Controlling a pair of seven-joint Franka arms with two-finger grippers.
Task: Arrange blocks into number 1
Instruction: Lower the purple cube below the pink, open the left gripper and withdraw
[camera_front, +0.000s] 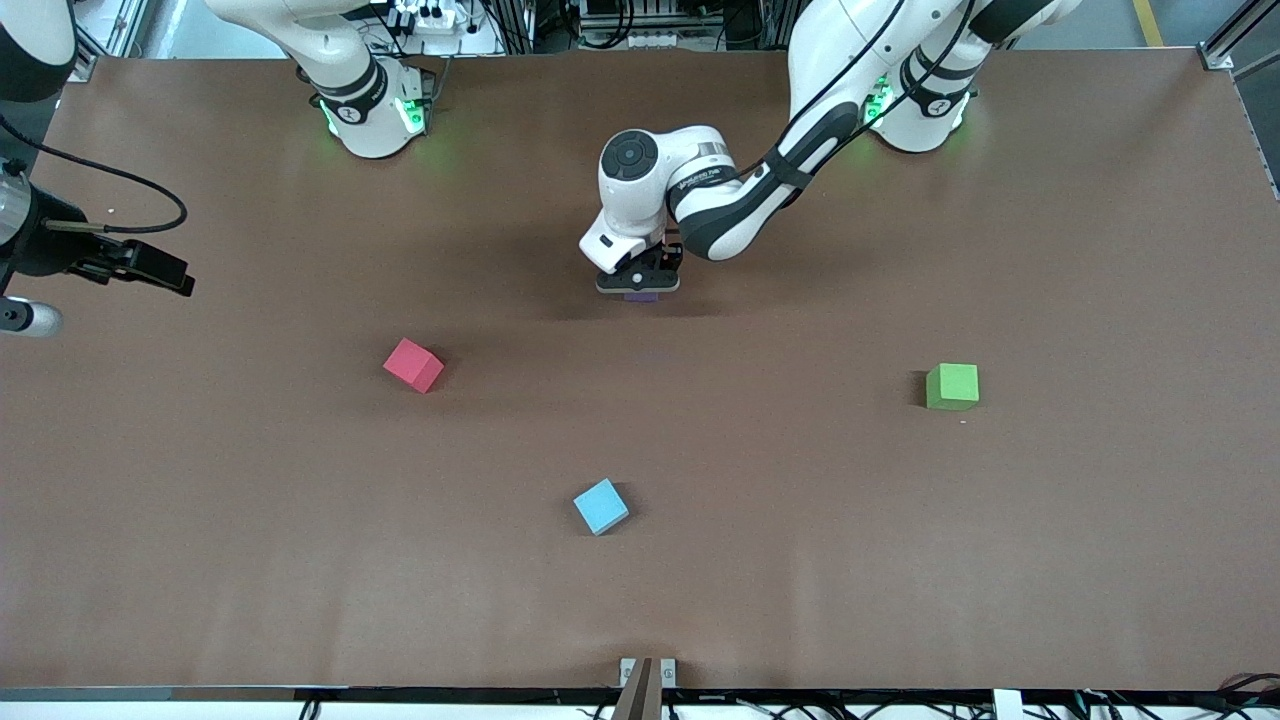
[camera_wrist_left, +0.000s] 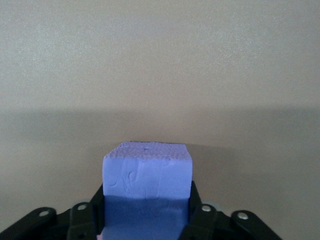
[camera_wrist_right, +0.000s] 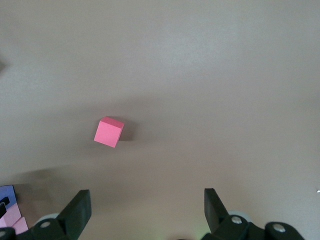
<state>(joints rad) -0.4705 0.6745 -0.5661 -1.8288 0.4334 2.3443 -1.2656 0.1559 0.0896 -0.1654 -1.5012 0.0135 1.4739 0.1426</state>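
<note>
My left gripper (camera_front: 640, 285) is low over the middle of the table, on the side toward the robots' bases. Its fingers (camera_wrist_left: 196, 202) stand against both sides of a purple block (camera_wrist_left: 147, 172), which peeks out beneath the hand (camera_front: 640, 296) in the front view. A sliver of light pink shows by that block's lower corner. The right wrist view catches a purple block (camera_wrist_right: 7, 196) and a light pink block (camera_wrist_right: 17, 225) at its edge. My right gripper (camera_wrist_right: 145, 215) is open and empty, up in the air at the right arm's end of the table (camera_front: 150, 268).
A red cube (camera_front: 413, 365) lies toward the right arm's end and shows in the right wrist view (camera_wrist_right: 108, 132). A light blue cube (camera_front: 601, 506) lies nearer the front camera. A green cube (camera_front: 952, 386) sits toward the left arm's end. The brown table (camera_front: 900, 560) stretches wide around them.
</note>
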